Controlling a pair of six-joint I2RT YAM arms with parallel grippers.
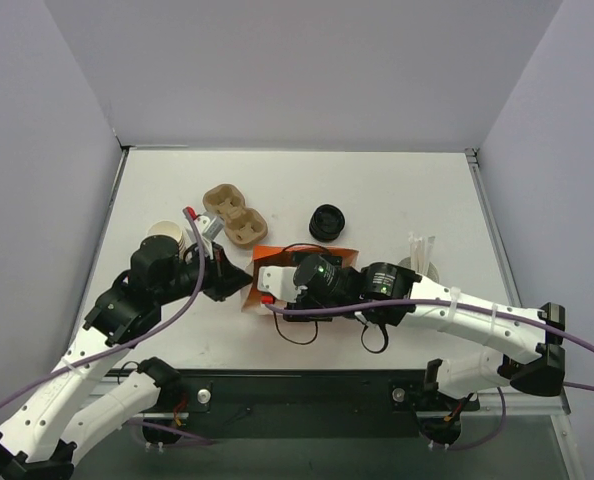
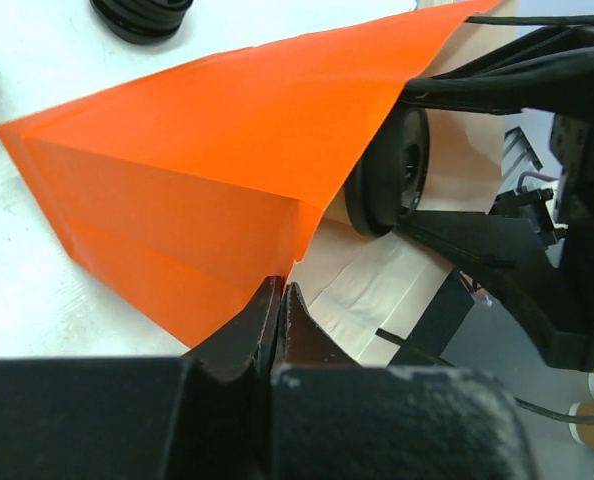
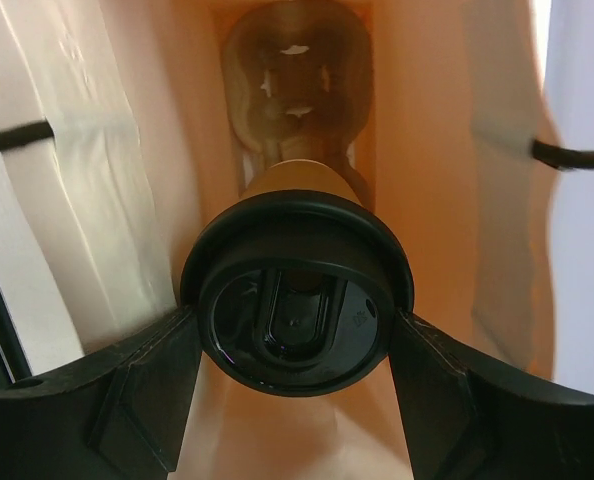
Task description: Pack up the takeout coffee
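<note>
The orange paper bag (image 1: 327,252) stands open in the middle of the table. My left gripper (image 2: 282,288) is shut on the bag's near edge (image 2: 227,200), seen in the top view at the bag's left corner (image 1: 239,285). My right gripper (image 3: 292,340) reaches down into the bag's mouth and is shut on the takeout coffee (image 3: 297,300), a tan cup with a black lid, with a finger (image 3: 147,385) on each side of the lid. The lid also shows in the left wrist view (image 2: 387,170). A pulp carrier (image 3: 297,70) lies at the bag's bottom below the cup.
A tan pulp cup carrier (image 1: 234,213) lies behind the bag on the left. A stack of black lids (image 1: 327,220) sits behind the bag. A white cup (image 1: 165,237) stands by my left wrist. A cup of stirrers (image 1: 420,255) stands at the right.
</note>
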